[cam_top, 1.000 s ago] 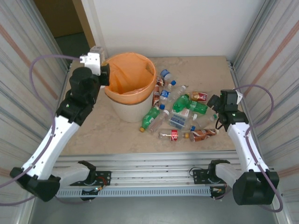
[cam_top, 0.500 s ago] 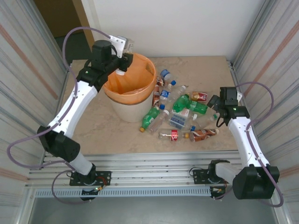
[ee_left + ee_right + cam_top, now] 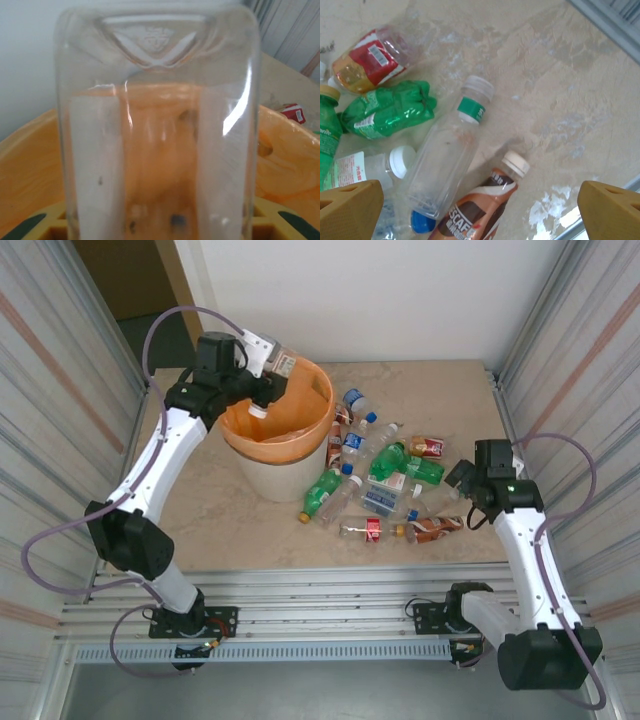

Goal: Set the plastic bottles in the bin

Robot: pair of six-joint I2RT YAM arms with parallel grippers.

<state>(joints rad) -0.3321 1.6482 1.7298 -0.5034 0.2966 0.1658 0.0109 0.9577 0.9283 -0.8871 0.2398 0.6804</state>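
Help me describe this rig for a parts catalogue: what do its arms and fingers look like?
The left arm and right arm have white link shells with black joint housings. A mauve cable loops along each. The right arm's fingers are blocky and mustard yellow.

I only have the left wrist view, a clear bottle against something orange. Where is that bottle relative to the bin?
Observer: The left end effector holds the clear bottle above the bin, just inside its far-left rim.
Operator: What's the right arm doing?
Observer: The right end effector hangs open over the right edge of the loose bottles, nothing in it.
Operator: How much remains?
Observer: About a dozen of them lie on the table, right of the bin.
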